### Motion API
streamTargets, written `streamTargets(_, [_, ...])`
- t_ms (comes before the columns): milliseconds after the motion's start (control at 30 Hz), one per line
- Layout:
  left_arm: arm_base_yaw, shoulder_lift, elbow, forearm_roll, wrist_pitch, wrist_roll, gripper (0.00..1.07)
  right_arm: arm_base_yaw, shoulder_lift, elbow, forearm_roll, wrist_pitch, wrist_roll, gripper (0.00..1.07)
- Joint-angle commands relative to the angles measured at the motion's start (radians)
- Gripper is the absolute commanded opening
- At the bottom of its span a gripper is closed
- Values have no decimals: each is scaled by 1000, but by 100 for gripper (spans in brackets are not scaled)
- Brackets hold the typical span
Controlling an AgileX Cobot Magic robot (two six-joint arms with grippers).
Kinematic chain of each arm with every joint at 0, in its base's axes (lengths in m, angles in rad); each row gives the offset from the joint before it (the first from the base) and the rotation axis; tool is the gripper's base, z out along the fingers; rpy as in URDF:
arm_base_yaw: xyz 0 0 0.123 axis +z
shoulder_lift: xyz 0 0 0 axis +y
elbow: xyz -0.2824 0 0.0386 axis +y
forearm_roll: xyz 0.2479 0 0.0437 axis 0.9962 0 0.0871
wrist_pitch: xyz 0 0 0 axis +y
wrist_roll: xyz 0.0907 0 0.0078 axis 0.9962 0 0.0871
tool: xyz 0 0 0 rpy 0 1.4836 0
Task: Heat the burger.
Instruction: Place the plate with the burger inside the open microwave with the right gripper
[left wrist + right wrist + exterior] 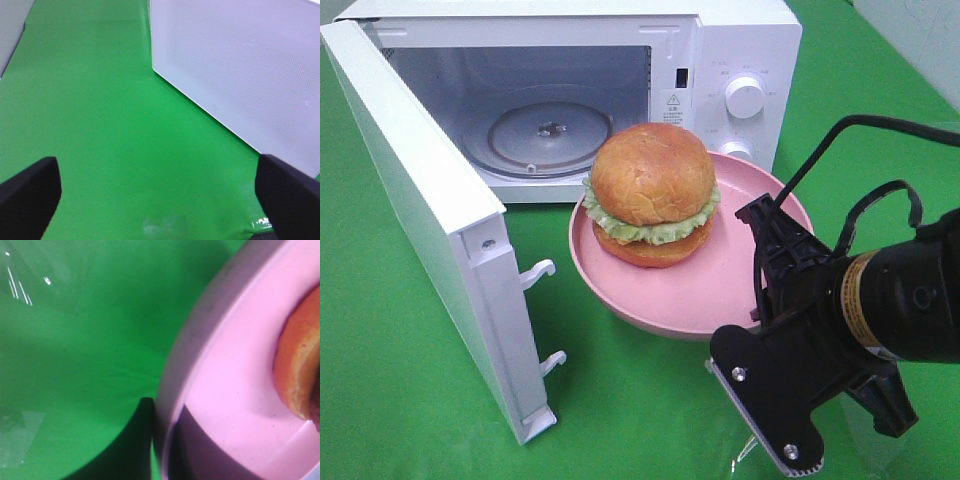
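1. Shows the microwave [740,60] on the green cloth [400,400] with its door [420,200] swung wide open toward the front and the glass turntable [548,130] visible inside.
2. Places the burger [652,195] just outside the microwave's open cavity, in front of it and not yet inside.
3. Has the burger upright on the pink plate [720,290], toward the plate's microwave side, with the bun domed on top and lettuce frilling out around the middle.
4. Puts the right gripper [760,240] at the plate's rim on the side away from the microwave door, clenched tight on that rim.
5. Confirms this in the right wrist view: plate rim [235,390] close up, and the burger's edge [300,365] just beyond it.
6. Keeps the left gripper [160,200] released, its two dark fingertips spread wide with nothing between them.
7. Sets that gripper low over the green cloth, beside a white dotted panel [240,65], probably the outer face of the microwave's door.
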Motion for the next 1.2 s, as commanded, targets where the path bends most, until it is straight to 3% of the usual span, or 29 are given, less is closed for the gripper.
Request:
streamTargets(33, [2,-16,2,-6,-13,1,98,-80,-11,-5,76,-90,-191,0])
streamTargets(200, [2,-16,2,-6,-13,1,98,-129,-11,-13,164,-127,-327,0])
streamTargets(233, [2,-16,2,-6,-13,1,98,-171,-11,-36,265,-140,-471,0])
streamTargets(400, [2,-16,2,-6,-13,1,98,-212,-11,-60,375,-158,-610,0])
streamTargets(467, [2,-16,2,-6,-13,1,98,-257,-11,-87,532,-157,-785,0])
streamTargets(600, [2,-16,2,-6,-13,1,98,-291,-11,-100,662,-162,-943,0])
streamTargets(733, [2,-16,2,-6,-13,1,98,-311,-11,-103,708,-169,-1029,0])
streamTargets(1200, [2,-16,2,-6,-13,1,98,-310,3,-117,672,-186,-1020,0])
